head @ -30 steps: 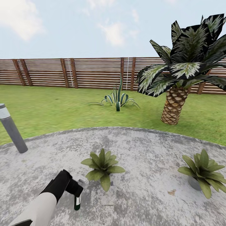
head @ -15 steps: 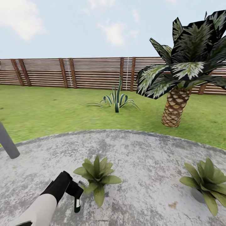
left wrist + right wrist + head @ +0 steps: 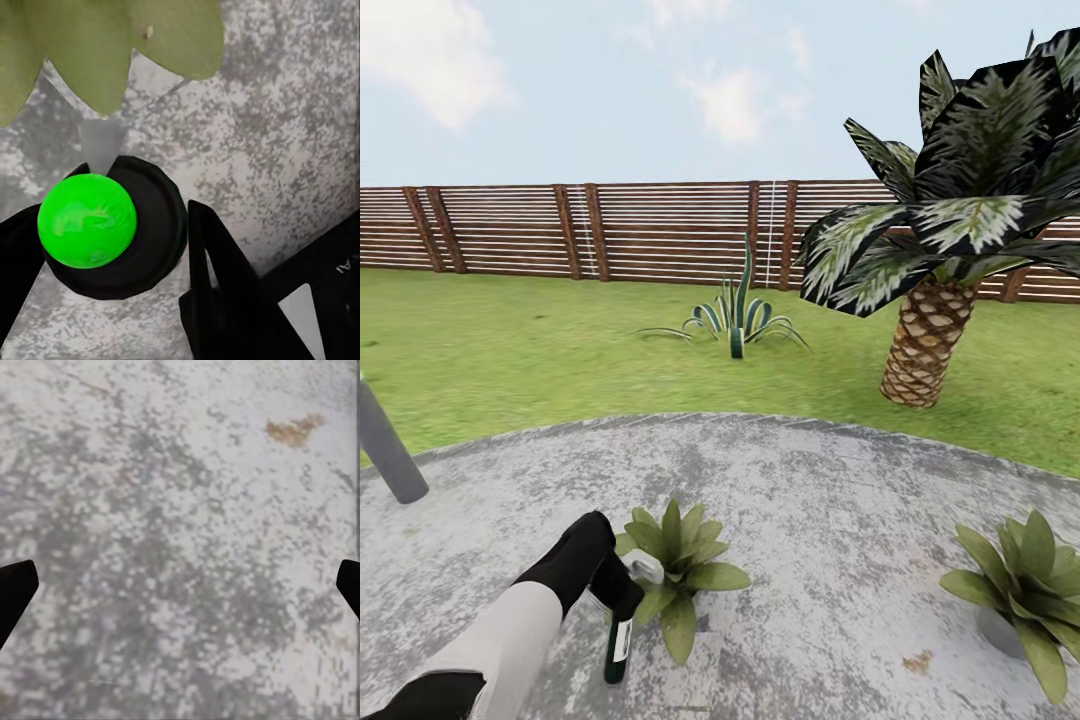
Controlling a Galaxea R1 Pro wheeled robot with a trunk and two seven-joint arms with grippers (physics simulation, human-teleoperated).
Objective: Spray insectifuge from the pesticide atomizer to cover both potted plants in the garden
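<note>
My left gripper [image 3: 622, 600]: pinching the pesticide atomizer [image 3: 617, 650], just beside the near potted plant [image 3: 676, 560].
My right gripper [image 3: 180, 589]: spread above the patio [image 3: 830, 520].

The left arm reaches forward from the near-left corner — white forearm, black wrist — angled down toward the ground. Its black two-fingered left gripper [image 3: 622, 600] is clamped around the slim dark green bottle with a white band [image 3: 618, 648], which hangs below it. The right gripper [image 3: 180, 585] has its black fingertips [image 3: 13, 592] spread wide apart — nothing between them.
</note>
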